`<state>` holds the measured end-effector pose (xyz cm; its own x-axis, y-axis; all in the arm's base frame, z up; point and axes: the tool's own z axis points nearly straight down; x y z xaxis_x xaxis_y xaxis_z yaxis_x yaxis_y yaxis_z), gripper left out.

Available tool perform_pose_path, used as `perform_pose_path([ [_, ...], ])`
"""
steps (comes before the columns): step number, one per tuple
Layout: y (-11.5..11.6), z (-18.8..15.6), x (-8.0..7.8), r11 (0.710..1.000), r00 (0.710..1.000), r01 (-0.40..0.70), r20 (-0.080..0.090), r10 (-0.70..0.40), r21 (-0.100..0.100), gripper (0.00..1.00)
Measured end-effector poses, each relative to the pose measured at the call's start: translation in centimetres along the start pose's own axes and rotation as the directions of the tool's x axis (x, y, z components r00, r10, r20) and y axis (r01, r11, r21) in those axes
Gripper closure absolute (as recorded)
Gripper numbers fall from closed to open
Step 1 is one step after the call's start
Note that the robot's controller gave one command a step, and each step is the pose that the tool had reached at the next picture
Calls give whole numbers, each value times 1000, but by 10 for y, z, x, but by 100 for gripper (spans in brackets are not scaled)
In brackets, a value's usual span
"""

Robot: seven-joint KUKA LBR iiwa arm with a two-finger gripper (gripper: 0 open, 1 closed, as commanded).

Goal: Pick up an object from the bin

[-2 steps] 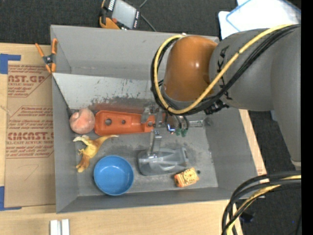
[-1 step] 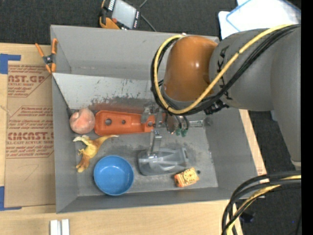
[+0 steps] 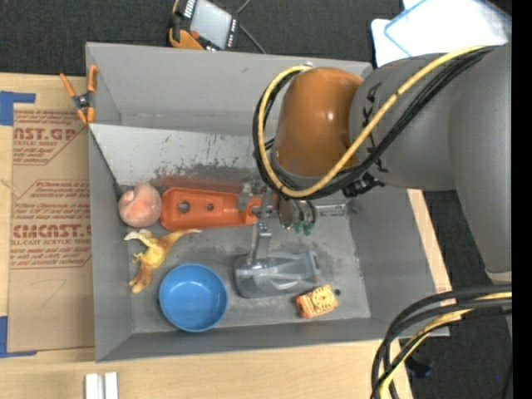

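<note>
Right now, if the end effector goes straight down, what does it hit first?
Probably the right end of the orange tool, which the end effector hangs over; it could slip past onto the bin floor beside it. Depth is unclear here.

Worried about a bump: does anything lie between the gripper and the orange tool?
Nothing visible does. The gripper is at the right end of the orange tool. The pink ball lies at its left end and the clear thing nearer the front, both off that path.
</note>
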<state>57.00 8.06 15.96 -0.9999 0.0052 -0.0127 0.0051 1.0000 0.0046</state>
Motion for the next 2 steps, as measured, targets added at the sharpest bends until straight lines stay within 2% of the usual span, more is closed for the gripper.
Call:
perform_pose_path([
  [1, -2, 80, 3, 986, 986, 165, 1, -165, -6, 0],
  [2, -3, 80, 3, 986, 986, 165, 3, -165, -4, 0],
])
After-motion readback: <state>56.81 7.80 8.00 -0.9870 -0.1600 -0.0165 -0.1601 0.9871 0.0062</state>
